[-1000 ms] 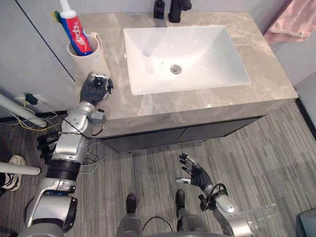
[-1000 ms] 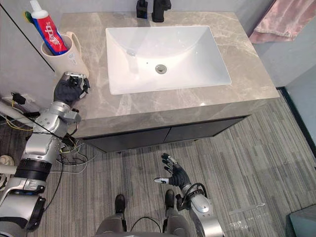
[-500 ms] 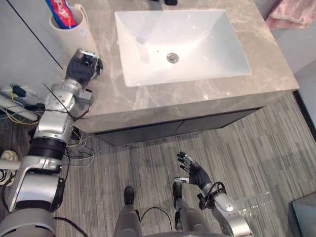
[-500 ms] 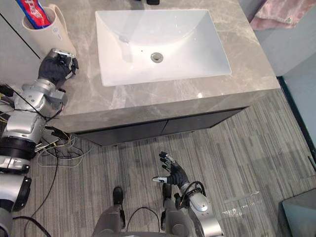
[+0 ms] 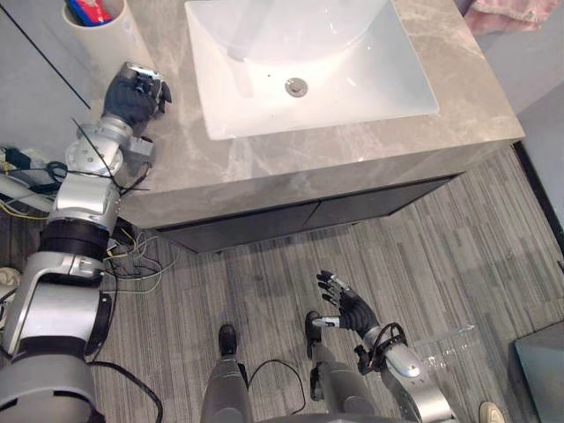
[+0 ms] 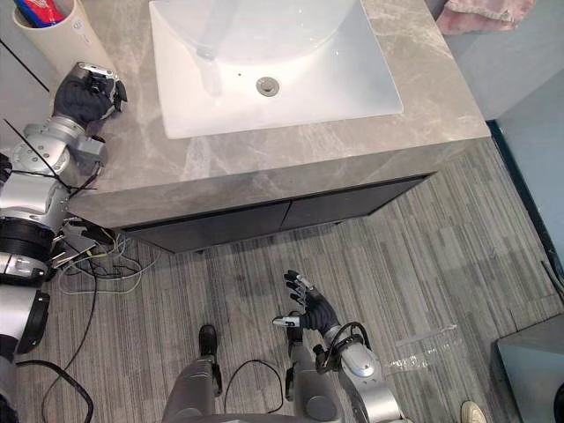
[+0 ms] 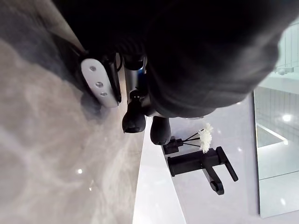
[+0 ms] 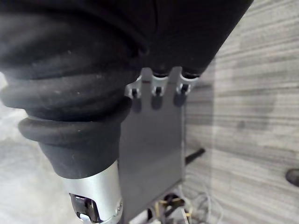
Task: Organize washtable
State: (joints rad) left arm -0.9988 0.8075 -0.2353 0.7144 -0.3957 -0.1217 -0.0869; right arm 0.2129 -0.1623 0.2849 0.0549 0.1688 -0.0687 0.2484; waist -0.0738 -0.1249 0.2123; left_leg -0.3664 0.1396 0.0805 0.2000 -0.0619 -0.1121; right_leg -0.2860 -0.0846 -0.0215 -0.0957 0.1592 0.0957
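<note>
A beige cup (image 5: 99, 40) with a red and blue toothpaste tube (image 5: 85, 9) in it stands at the far left corner of the grey marble washtable (image 5: 291, 159). My left hand (image 5: 132, 95) rests on the counter just in front of the cup, with curled fingers (image 7: 134, 116) that hold nothing. The white sink (image 5: 304, 66) lies to its right. A black faucet (image 7: 201, 164) stands behind the sink. My right hand (image 5: 345, 308) hangs low over the floor in front of the cabinet, its fingers spread open and empty.
The dark cabinet front (image 5: 291, 216) runs under the counter. A pink towel (image 5: 502, 11) hangs at the far right. A grey bin (image 5: 538, 379) stands at the near right on the striped floor. Loose wires (image 5: 132, 264) lie by the left wall.
The camera has moved, so the washtable sits higher in the picture and the cup is cut off at the top. My left hand has moved farther back along the counter, pushing the cup back; both hands keep their poses.
</note>
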